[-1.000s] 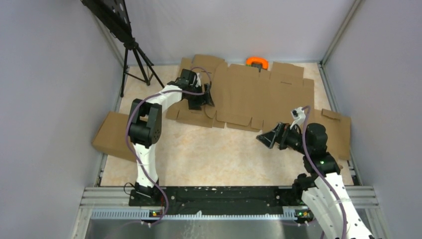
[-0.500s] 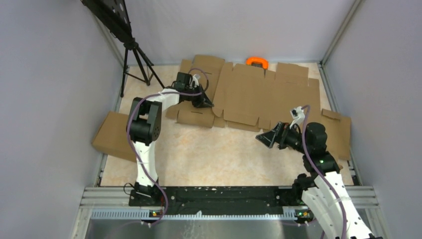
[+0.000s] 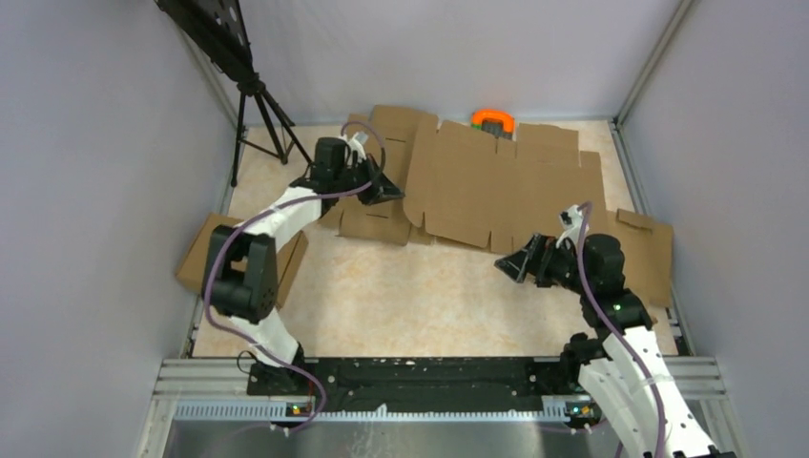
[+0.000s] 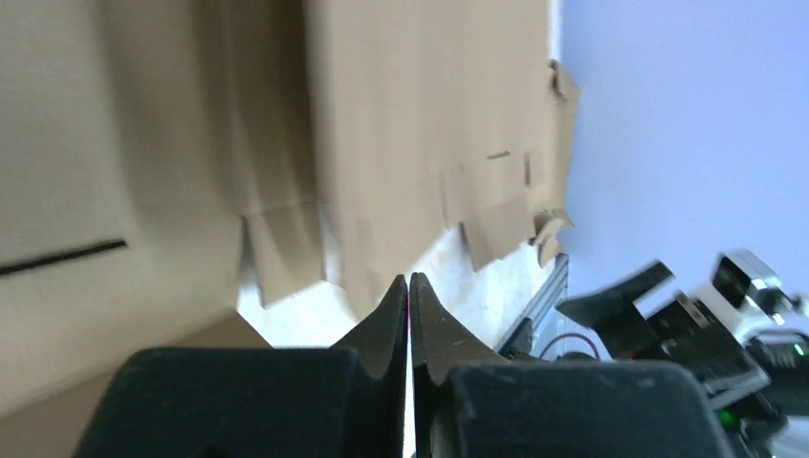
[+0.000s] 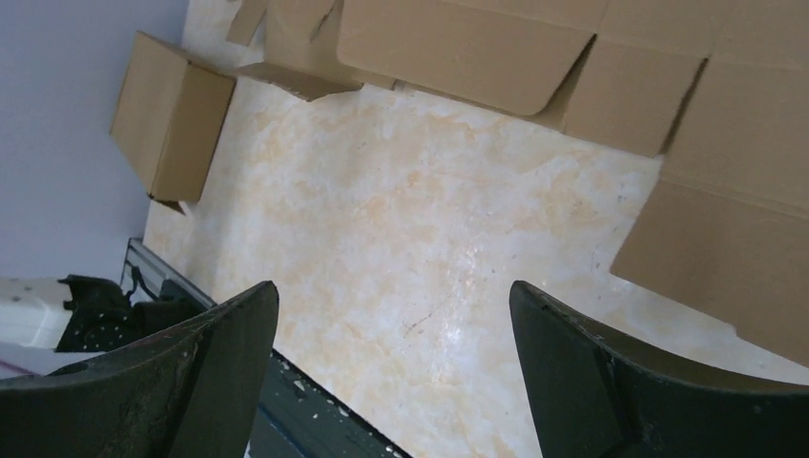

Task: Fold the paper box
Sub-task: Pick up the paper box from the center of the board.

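Note:
The paper box (image 3: pixel 496 191) is a large brown die-cut sheet lying unfolded at the back of the table, with its left edge raised off the surface. My left gripper (image 3: pixel 388 188) is shut at that raised left edge. In the left wrist view the jaws (image 4: pixel 408 279) meet tip to tip with nothing between them, and the box's flaps (image 4: pixel 410 124) hang just beyond. My right gripper (image 3: pixel 504 264) hovers open over bare table in front of the box's near flaps (image 5: pixel 477 48). Its fingers (image 5: pixel 393 286) are spread wide and hold nothing.
A smaller cardboard slab (image 3: pixel 202 250) lies at the left table edge. More cardboard pieces lie under the box's left side (image 3: pixel 374 225) and at the right (image 3: pixel 651 250). An orange object (image 3: pixel 492 118) sits at the back wall, a tripod (image 3: pixel 259 119) at the back left.
The left gripper closed from open and rose, its elbow swinging left. The box's left edge rose. The right arm barely moved.

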`<action>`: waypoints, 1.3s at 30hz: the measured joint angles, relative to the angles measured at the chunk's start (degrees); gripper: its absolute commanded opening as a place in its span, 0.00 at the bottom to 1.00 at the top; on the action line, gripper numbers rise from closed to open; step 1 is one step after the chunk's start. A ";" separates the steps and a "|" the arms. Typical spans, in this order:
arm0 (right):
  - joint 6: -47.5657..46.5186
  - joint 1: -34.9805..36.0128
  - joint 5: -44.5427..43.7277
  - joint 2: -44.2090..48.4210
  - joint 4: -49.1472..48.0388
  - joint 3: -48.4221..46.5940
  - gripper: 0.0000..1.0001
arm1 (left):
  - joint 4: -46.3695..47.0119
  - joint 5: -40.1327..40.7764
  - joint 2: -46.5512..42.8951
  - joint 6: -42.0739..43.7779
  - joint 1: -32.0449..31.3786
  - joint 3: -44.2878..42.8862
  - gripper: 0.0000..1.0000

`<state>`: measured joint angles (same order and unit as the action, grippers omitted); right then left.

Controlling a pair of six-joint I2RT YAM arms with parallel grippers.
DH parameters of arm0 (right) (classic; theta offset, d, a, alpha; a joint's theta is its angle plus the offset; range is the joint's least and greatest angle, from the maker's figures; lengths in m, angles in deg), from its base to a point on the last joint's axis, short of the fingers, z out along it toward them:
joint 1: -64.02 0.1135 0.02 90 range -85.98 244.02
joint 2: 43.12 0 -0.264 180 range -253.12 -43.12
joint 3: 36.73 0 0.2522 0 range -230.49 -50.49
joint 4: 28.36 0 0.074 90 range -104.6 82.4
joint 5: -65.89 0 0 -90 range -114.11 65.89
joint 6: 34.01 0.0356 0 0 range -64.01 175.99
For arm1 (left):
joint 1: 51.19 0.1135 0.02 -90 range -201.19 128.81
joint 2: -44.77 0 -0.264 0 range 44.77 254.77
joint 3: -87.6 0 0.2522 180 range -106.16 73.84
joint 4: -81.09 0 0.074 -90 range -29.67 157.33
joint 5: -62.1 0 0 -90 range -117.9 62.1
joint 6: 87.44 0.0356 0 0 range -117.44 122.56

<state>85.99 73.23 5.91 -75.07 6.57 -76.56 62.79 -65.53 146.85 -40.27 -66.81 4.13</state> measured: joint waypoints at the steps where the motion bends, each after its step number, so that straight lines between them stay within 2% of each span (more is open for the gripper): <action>1: -0.02 0.00 -0.70 -0.09 0.42 -0.37 0.89 | 0.35 -0.04 -3.02 -0.42 0.00 1.36 0.00; 6: 0.31 0.02 -7.61 -0.55 3.28 -3.39 0.91 | 1.27 -0.24 -17.11 -1.66 0.00 8.11 0.00; 8: 1.25 0.00 -10.99 -1.03 4.68 -4.50 0.92 | -1.60 2.67 -23.04 -1.31 0.07 10.25 0.03; 12: 3.61 0.00 -15.41 -3.89 6.38 -6.01 0.91 | -5.42 12.39 -34.73 0.68 0.39 15.74 0.37; 14: 4.46 0.00 -15.85 -5.25 6.64 -6.01 0.91 | -6.03 14.49 -38.88 1.46 0.83 18.49 0.57; 15: 4.76 0.00 -15.87 -5.88 6.67 -6.01 0.91 | -6.14 14.53 -39.17 1.97 0.96 18.88 0.62; 17: 5.29 0.00 -15.76 -6.60 6.69 -5.99 0.91 | -6.01 13.79 -37.22 2.47 0.94 18.53 0.71; 21: 5.86 0.02 -15.37 -6.45 6.51 -5.99 0.90 | -8.41 12.90 -26.40 4.13 0.15 14.12 0.75; 31: 5.03 0.02 -16.46 -5.90 7.28 -5.99 0.89 | -12.39 16.11 -3.91 9.18 -4.09 -1.81 0.71; 35: 4.59 0.00 -16.79 -4.87 8.09 -5.99 0.89 | -12.63 19.78 1.92 11.04 -4.44 -4.13 0.70; 39: 4.48 0.02 -16.92 -3.67 8.44 -5.99 0.89 | -13.35 17.07 6.86 11.47 -4.31 -5.20 0.69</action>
<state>90.47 73.25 -11.01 -78.74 15.00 -82.55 49.44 -48.46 153.71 -28.80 -71.11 -1.07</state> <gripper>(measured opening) 0.891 0.697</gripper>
